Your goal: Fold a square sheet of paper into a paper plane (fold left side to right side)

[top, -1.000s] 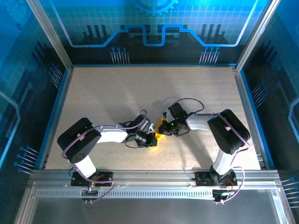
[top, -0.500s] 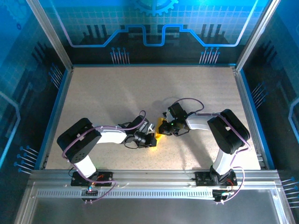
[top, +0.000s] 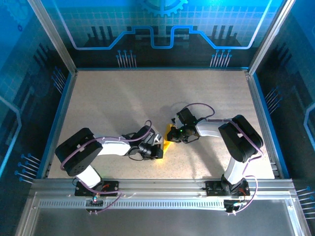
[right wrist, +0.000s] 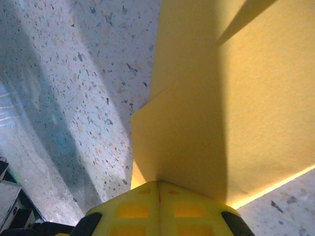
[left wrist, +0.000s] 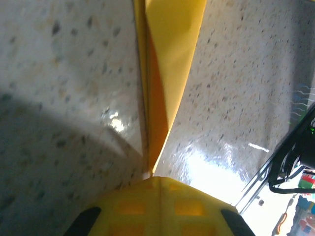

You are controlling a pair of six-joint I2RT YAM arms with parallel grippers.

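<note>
The folded yellow paper (top: 168, 142) lies on the table (top: 123, 98), between the two pincers. The left pincer (top: 158, 147) is just left of the paper, clenched, its tips meeting the end of a narrow creased strip (left wrist: 172, 49). The right pincer (top: 174, 133) is just right of the paper, also clenched, its tips against a broad, layered flap (right wrist: 236, 98). The left pincer actually pinches the paper; I cannot tell whether the right one does.
</note>
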